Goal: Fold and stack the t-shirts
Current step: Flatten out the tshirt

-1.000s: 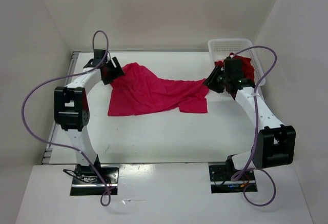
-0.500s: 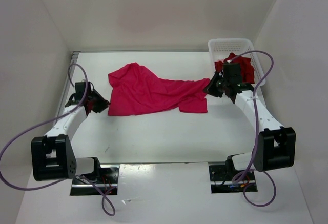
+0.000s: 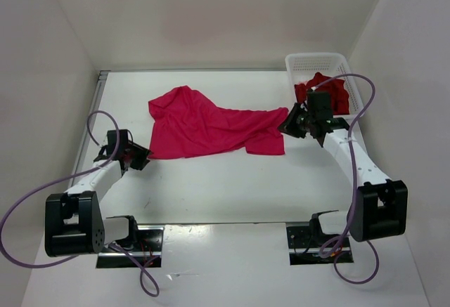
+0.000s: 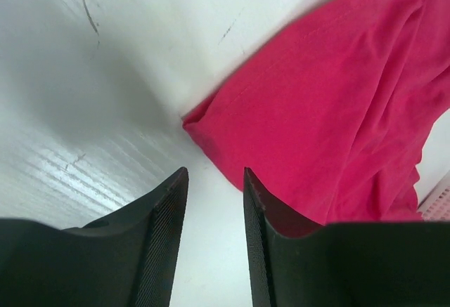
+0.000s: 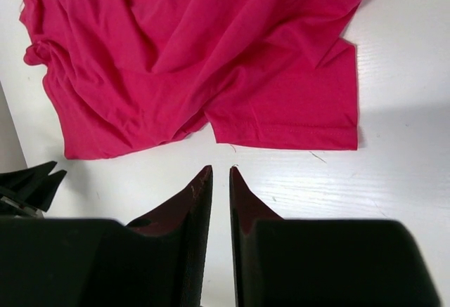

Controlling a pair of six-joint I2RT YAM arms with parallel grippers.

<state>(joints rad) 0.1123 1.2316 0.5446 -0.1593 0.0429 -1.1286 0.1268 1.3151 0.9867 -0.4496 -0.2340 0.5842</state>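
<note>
A bright magenta-pink t-shirt (image 3: 211,128) lies rumpled and spread across the middle of the table. My left gripper (image 3: 141,158) sits low at the shirt's near-left corner. In the left wrist view its jaws (image 4: 215,172) stand apart over bare table, and the shirt corner (image 4: 204,121) is just ahead of the tips. My right gripper (image 3: 287,126) hovers at the shirt's right edge. Its jaws (image 5: 220,169) show a slim gap with nothing in it, a little short of the sleeve hem (image 5: 288,135). A dark red t-shirt (image 3: 325,90) is bunched in the basket.
The white mesh basket (image 3: 315,58) stands at the back right corner, right behind the right arm. White walls close in the table on the left, back and right. Purple cables loop off both arms.
My left arm swung from the shirt's back-left corner down to its near-left corner. The right gripper shifted only slightly. Both pairs of jaws stand narrower than before.
</note>
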